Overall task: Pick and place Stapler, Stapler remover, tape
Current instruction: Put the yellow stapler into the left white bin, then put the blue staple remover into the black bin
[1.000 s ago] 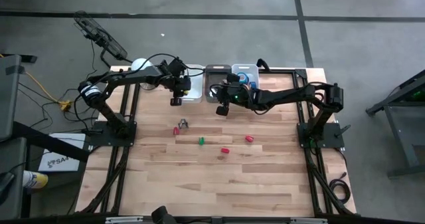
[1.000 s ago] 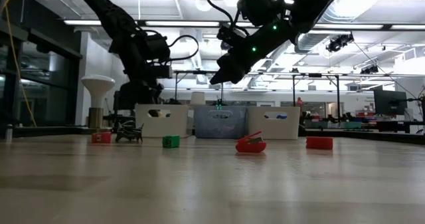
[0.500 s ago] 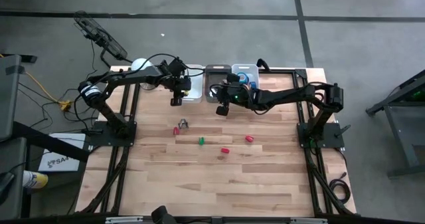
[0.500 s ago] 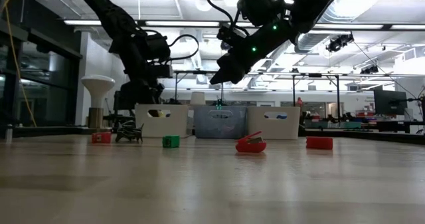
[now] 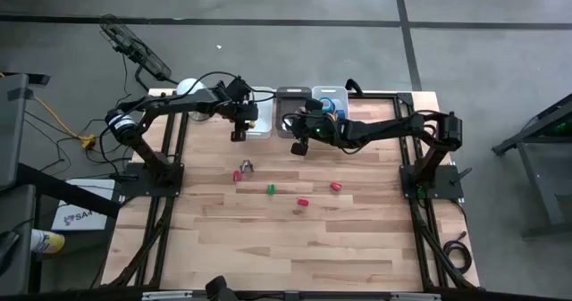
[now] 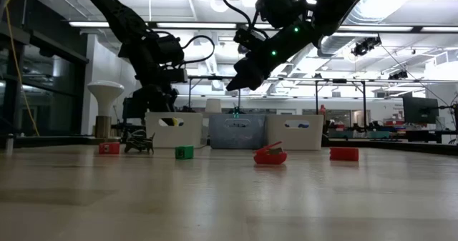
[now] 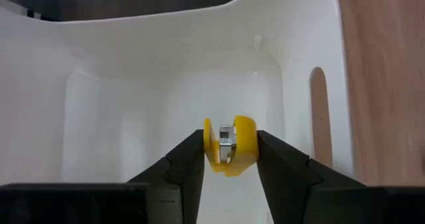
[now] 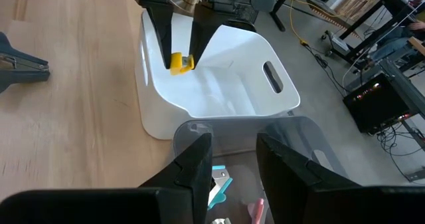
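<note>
three bins [image 5: 293,113] line the far edge. left gripper [image 7: 228,151] is clamped on a yellow piece [image 7: 229,144] over the white bin [image 7: 166,104], so that drop's pending. right gripper [image 8: 232,159] hangs apart, empty, above the grey bin [image 8: 292,141]. several pieces [image 5: 271,189] wait on the table [image 5: 295,247].

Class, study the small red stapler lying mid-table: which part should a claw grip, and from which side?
Grip the red stapler across its long sides, about mid-length, coming straight down from above. It lies flat on the table with bare wood around it; its top arm looks slightly lifted, so pinching top-to-bottom seems unwise.
</note>
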